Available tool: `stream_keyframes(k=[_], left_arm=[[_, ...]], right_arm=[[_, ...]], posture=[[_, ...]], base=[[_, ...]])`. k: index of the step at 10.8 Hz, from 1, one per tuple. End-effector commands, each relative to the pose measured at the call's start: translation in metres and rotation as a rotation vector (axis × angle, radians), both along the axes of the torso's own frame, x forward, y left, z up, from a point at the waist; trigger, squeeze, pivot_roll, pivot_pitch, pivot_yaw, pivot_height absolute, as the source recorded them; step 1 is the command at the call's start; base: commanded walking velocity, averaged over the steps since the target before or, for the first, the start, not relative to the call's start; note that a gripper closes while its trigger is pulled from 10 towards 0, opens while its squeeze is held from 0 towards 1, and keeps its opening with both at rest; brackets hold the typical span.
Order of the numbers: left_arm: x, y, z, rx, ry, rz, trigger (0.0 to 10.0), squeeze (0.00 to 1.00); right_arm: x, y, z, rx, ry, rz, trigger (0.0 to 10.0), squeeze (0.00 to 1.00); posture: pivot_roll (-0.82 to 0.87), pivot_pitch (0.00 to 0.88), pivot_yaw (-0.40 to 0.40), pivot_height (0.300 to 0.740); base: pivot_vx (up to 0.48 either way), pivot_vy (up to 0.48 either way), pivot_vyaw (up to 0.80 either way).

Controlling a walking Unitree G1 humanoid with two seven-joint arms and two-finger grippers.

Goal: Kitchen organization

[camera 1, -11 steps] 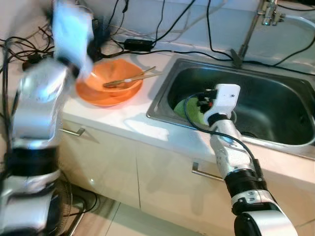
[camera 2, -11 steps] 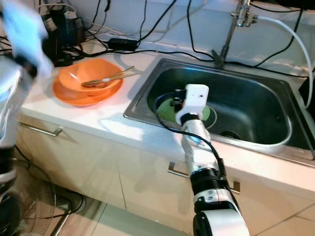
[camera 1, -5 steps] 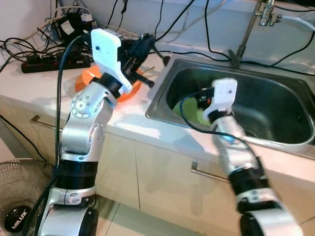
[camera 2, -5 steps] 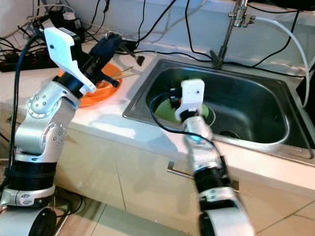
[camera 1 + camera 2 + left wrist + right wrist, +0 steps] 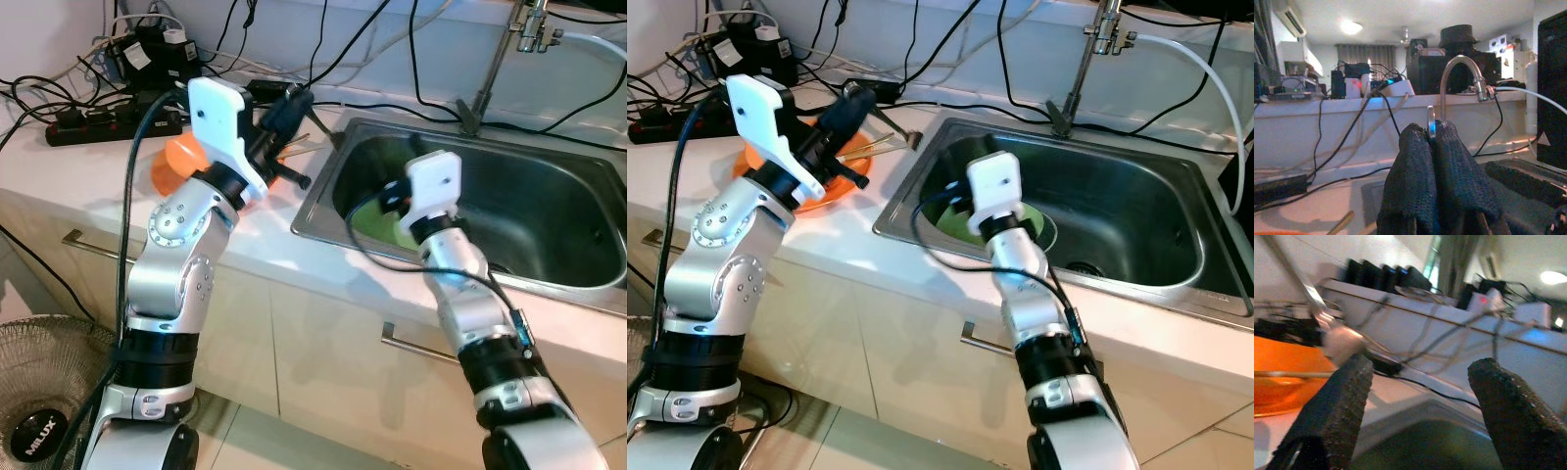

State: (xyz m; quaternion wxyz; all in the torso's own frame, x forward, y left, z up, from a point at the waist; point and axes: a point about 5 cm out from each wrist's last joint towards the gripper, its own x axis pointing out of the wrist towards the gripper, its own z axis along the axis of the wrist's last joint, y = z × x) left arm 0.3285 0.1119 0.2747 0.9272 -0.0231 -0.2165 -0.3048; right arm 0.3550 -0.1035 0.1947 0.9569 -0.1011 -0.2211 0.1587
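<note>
the left pincer [image 5: 847, 106], clenched on a thin metal utensil [image 5: 1430, 123], hovers above the orange bowl [image 5: 828, 176]; right pincer [image 5: 1420, 396], released, hangs over the sink [image 5: 1136, 211]. a swing could knock the chopsticks [image 5: 870, 147] just below off the surface [image 5: 838, 240].

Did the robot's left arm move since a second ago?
Yes. Its left gripper came in from the far left and now hovers shut over the orange bowl, beside the sink.

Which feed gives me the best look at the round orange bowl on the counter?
The right eye view: the orange bowl shows its rim and the chopsticks across it, though the left gripper covers part. The left eye view hides most of it behind that arm. The right wrist view catches a blurred orange edge.
</note>
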Motion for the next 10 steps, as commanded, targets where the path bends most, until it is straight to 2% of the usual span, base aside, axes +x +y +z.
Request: stream_keyframes(k=[1, 2, 3, 6, 10], left_arm=[[-0.004, -0.006, 0.004, -0.004, -0.017, -0.040, 10.0, 0.00], [-0.006, -0.008, 0.003, -0.008, -0.014, -0.063, 10.0, 0.00], [-0.007, -0.011, 0.002, -0.008, -0.005, -0.085, 10.0, 0.00], [-0.012, -0.022, -0.013, 0.018, 0.077, -0.184, 10.0, 0.00], [-0.018, -0.032, -0.020, 0.046, 0.101, -0.252, 10.0, 0.00]], right_arm=[[-0.004, 0.007, 0.002, 0.003, -0.013, 0.058, 10.0, 1.00], [-0.005, 0.011, 0.002, 0.030, -0.003, 0.076, 10.0, 0.72], [-0.006, 0.014, 0.001, 0.012, -0.010, 0.085, 10.0, 0.00], [-0.009, 0.020, 0.000, 0.004, -0.010, 0.109, 10.0, 0.00], [-0.010, 0.024, 0.000, 0.002, -0.008, 0.113, 10.0, 0.00]], posture=[[0.22, 0.000, 0.012, 0.740], [0.22, 0.000, 0.012, 0.740], [0.22, 0.000, 0.012, 0.740], [0.22, 0.000, 0.014, 0.740], [0.22, 0.000, 0.024, 0.740]], base=[[0.000, 0.000, 0.00], [0.000, 0.000, 0.00], [0.000, 0.000, 0.00], [0.000, 0.000, 0.00], [0.000, 0.000, 0.00]])
